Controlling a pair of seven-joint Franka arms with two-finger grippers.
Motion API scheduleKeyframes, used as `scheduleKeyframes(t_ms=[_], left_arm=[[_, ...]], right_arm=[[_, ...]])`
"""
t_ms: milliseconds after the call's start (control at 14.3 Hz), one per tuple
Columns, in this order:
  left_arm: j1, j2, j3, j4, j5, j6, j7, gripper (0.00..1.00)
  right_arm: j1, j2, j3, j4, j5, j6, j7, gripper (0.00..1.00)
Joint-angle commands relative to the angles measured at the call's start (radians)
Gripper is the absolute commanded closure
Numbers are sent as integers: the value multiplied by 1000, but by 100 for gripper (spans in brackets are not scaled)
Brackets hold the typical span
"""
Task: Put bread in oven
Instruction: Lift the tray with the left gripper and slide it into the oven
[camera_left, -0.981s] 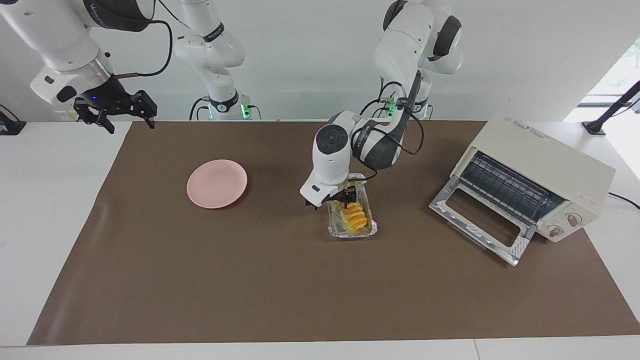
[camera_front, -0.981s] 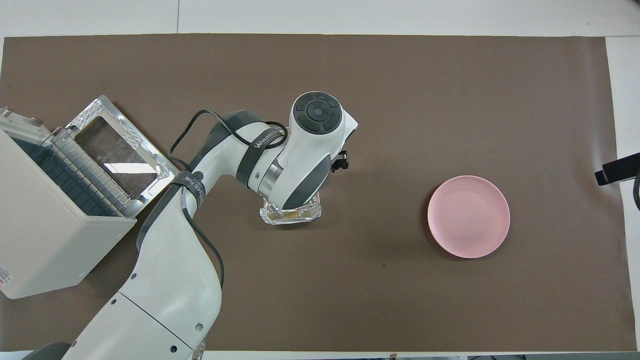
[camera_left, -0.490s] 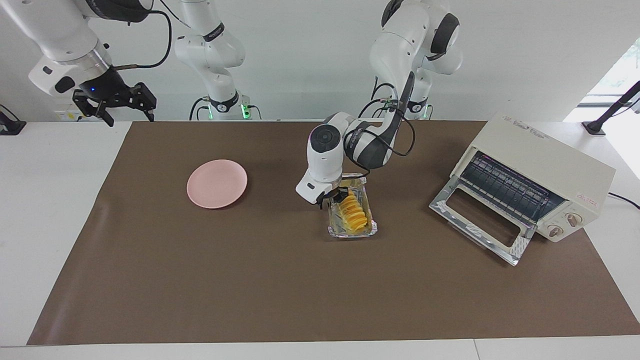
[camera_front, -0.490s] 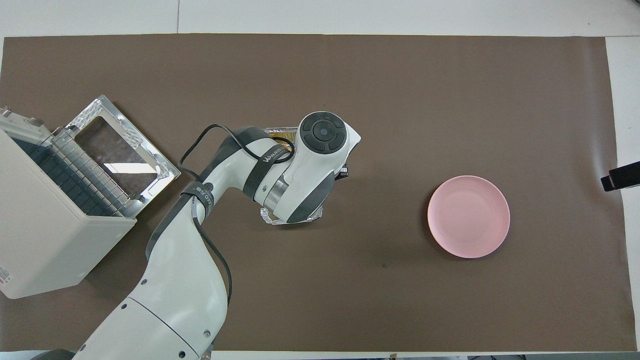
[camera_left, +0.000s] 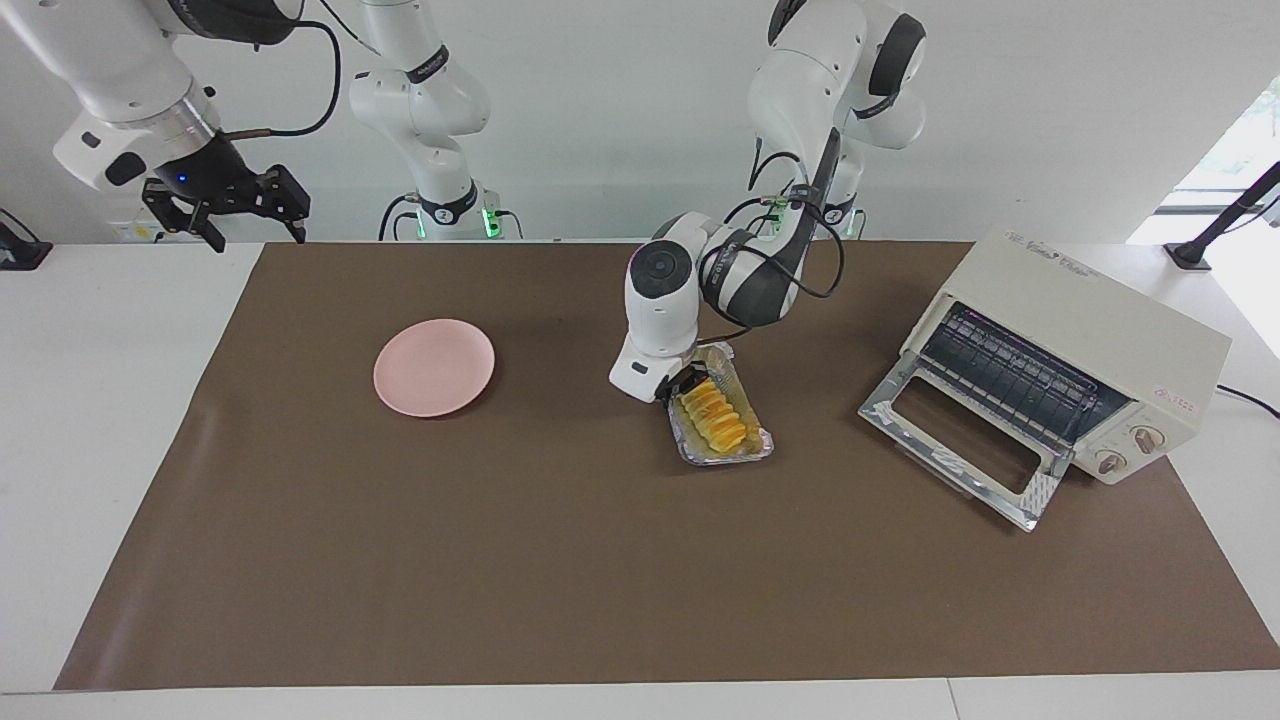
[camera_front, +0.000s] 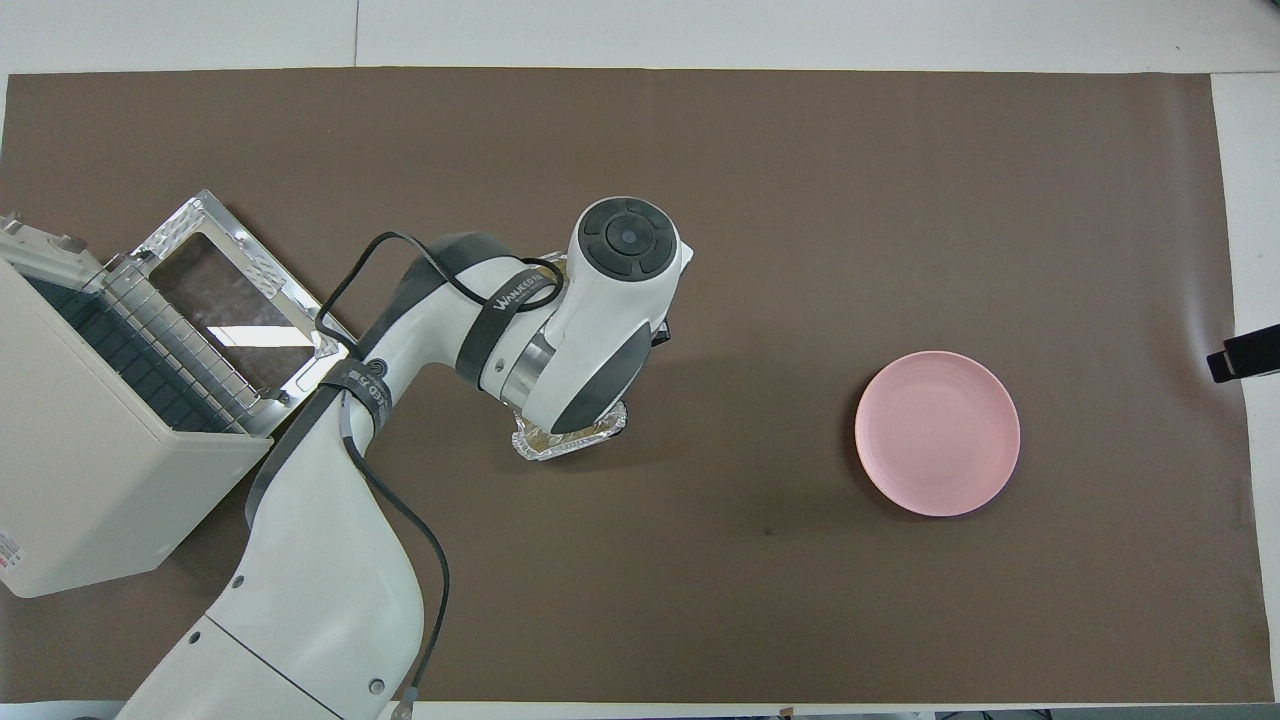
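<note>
The golden ridged bread (camera_left: 715, 418) lies in a crinkled foil tray (camera_left: 752, 452) on the brown mat, about mid-table. My left gripper (camera_left: 686, 384) is shut on the tray's rim at the long side facing the pink plate. In the overhead view the left wrist covers the bread and most of the foil tray (camera_front: 560, 445). The cream oven (camera_left: 1085, 330) stands toward the left arm's end, its glass door (camera_left: 960, 440) dropped open and the wire rack showing. My right gripper (camera_left: 225, 205) hangs open over the table's edge at the right arm's end.
A pink plate (camera_left: 434, 367) sits on the mat toward the right arm's end, also seen as the pink plate (camera_front: 937, 432) from above. The oven (camera_front: 90, 480) and its open door (camera_front: 240, 305) fill that corner. A brown mat (camera_left: 500, 560) covers the table.
My left gripper closed on the tray's rim, and the tray with the bread has turned slightly. The right arm has barely moved.
</note>
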Motion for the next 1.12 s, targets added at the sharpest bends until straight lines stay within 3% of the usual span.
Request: scheduleKeyframes(t_ms=[0,140,420,771,1051], left_arm=[[44,-1,57,141,1,-144,-13,100],[121,-24,68,146,9,-173,-16,100],[197,-28,203,143,7,-178,-5,100],[332,-37,227,125,62,-213,32,100],[365,-91,246,13,84,-262,150,100]], right_arm=[[-11,-14,11,-11,-2,-12,10,0],[-7,-16,12,-11,-2,-12,10,0],[-6,-16,12,-11,-2,-12,12,0],[-6,-16,12,-11,-2,-10,10,0],[-6,-16,12,-11,-2,-12,10,0]])
